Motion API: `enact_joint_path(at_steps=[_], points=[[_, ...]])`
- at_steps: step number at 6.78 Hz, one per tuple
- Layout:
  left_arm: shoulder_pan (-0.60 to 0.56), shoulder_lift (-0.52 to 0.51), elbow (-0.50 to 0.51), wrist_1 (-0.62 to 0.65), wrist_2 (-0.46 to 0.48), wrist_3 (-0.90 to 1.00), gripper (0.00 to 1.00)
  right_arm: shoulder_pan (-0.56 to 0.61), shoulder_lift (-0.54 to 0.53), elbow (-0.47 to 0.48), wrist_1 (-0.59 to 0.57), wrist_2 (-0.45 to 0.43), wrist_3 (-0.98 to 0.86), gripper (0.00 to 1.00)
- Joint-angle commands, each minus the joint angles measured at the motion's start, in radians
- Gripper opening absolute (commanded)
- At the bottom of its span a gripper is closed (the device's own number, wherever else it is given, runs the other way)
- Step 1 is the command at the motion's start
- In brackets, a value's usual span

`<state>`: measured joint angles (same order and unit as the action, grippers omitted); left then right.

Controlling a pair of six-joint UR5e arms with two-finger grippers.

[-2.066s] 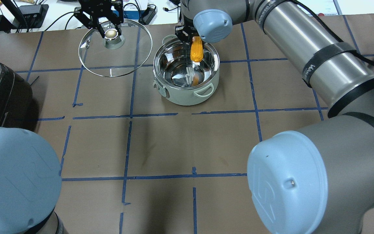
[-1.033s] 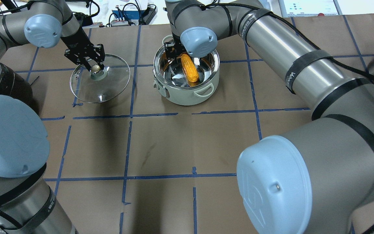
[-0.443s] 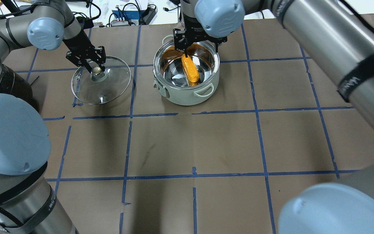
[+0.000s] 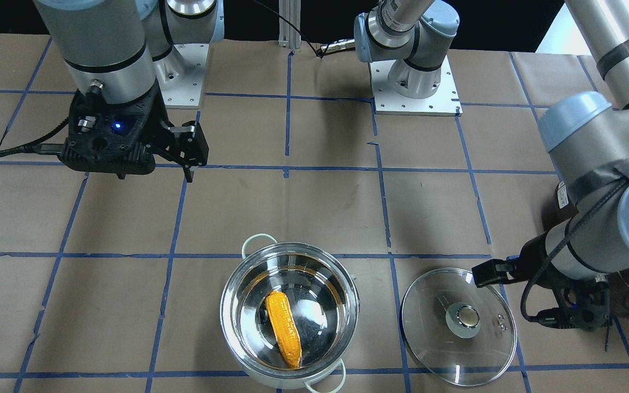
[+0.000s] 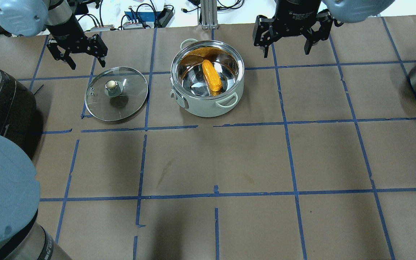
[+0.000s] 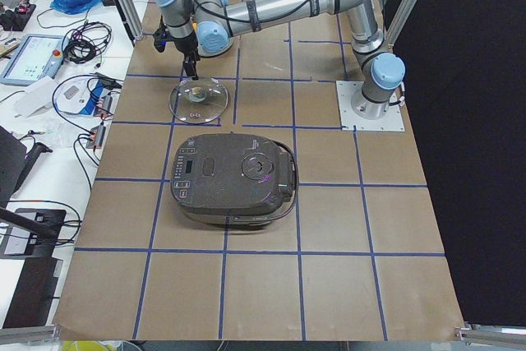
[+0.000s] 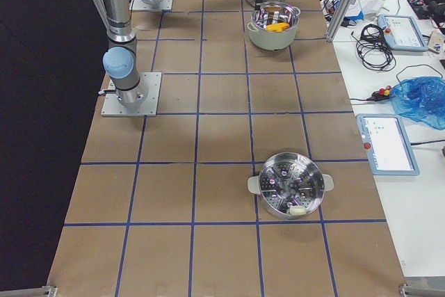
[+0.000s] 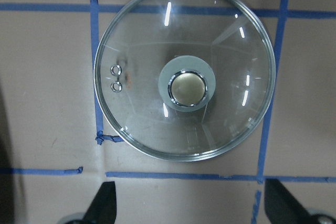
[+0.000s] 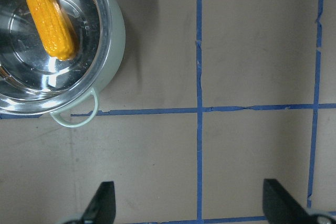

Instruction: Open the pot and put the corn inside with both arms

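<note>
**Desk:** Where do we stand?

**Me:** From my seat it looks done. The corn lies on the floor of the open pot, one end toward twelve o'clock. The lid sits flat on the table at the pot's nine o'clock, apart from it.

**Desk:** And the claws?

**Me:** Both are spread wide and empty. I see the left gripper at the lid's eleven o'clock and the right gripper at the pot's two o'clock. I judge nothing is left but pulling clear.

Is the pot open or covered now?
Open. The glass lid lies flat beside the pot, and the corn shows inside it.
</note>
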<state>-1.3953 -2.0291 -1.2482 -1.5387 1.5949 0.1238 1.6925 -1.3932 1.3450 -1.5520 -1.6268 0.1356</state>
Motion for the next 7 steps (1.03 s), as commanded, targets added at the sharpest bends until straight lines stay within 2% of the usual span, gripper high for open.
enact_joint_path(at_steps=[1, 2, 4, 7], points=[[-0.025, 0.145, -0.002, -0.162, 0.0, -0.045, 1.0, -0.051, -0.1, 0.109, -0.004, 0.014, -0.019, 0.96], [-0.077, 0.197, -0.01, -0.22, 0.019, -0.05, 1.0, -0.057, -0.107, 0.143, -0.037, 0.063, -0.025, 0.94], [-0.172, 0.218, -0.02, -0.21, 0.023, -0.055, 1.0, -0.057, -0.109, 0.134, -0.06, 0.05, -0.042, 1.0], [-0.168, 0.237, -0.033, -0.162, 0.017, -0.071, 1.0, -0.048, -0.109, 0.115, -0.048, 0.024, -0.021, 1.0]])
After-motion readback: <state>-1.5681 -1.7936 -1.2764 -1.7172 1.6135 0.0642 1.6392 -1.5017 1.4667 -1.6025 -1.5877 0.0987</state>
